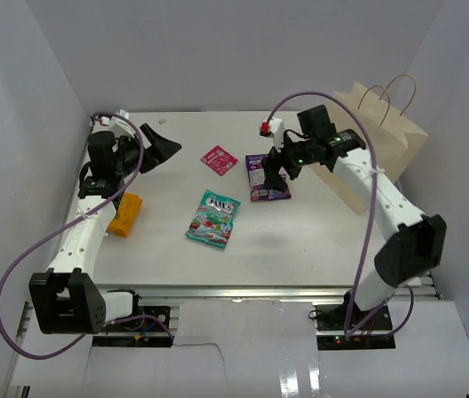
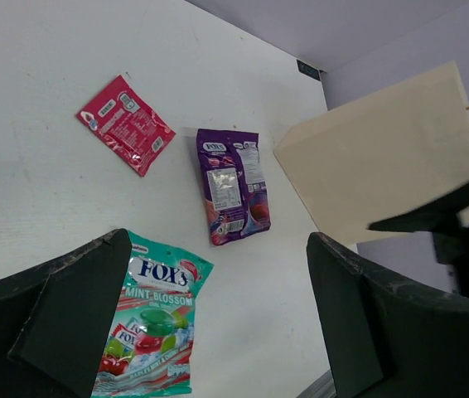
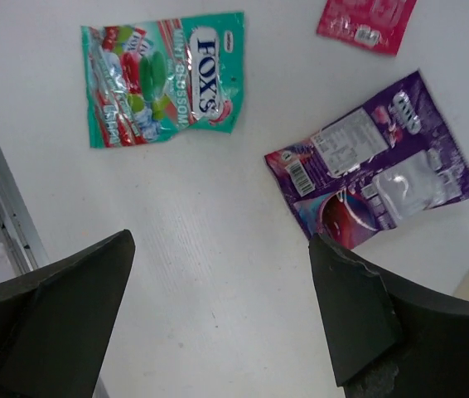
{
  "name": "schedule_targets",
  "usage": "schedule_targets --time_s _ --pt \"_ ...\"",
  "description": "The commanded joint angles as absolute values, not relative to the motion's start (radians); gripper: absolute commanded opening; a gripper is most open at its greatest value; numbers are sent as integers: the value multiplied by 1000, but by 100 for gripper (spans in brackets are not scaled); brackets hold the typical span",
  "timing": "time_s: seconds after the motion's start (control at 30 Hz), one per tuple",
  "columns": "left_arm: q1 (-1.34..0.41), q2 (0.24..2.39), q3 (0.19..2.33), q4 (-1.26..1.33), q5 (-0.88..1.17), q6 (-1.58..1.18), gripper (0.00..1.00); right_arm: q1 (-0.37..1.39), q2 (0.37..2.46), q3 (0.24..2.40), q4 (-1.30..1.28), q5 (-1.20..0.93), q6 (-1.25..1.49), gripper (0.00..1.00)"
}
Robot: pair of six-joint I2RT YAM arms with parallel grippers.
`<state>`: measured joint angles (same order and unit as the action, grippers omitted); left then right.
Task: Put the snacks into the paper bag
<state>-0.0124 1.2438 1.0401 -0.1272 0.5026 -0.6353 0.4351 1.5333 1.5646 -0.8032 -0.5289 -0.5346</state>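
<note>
Pickup of the purple packet [image 3: 375,178] seems in hand: the right gripper [image 1: 276,172], spread and empty, hovers over it on the table [image 1: 301,240] near the standing paper bag [image 1: 388,137] and must descend and pinch, while the left gripper [image 1: 156,148] hangs spread.

White tabletop [image 1: 301,240], two arms seen from above. Left gripper [image 1: 161,148] at far left, black jaws spread. Right gripper [image 1: 276,172] over far end of flat purple packet [image 1: 263,192]. Small pink-red square packet [image 1: 218,158] lies between both sets of jaws, about midway. Teal-green fruit-printed packet [image 1: 214,218] lies nearward, left of right jaws. Flat orange packet [image 1: 125,214] sits behind left jaws, beside left arm. Tall beige paper bag with looped twine handles [image 1: 384,133] sits behind right jaws, on right.
</note>
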Motion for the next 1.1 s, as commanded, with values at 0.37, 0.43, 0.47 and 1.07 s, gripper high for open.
schedule_targets --time_s 0.37,0.43,0.47,1.07 --pt "-17 1160 946 -172 569 -710 98 436 2049 1719 -528 35 18 98" --pt "-17 1157 943 -187 569 -712 98 420 2084 1770 -512 37 -23 99" --pt "-18 1155 940 -192 568 -712 98 414 2101 1787 -505 34 -47 100" --pt "-32 1252 992 -206 581 -713 98 270 2235 1804 -499 -456 -250 98"
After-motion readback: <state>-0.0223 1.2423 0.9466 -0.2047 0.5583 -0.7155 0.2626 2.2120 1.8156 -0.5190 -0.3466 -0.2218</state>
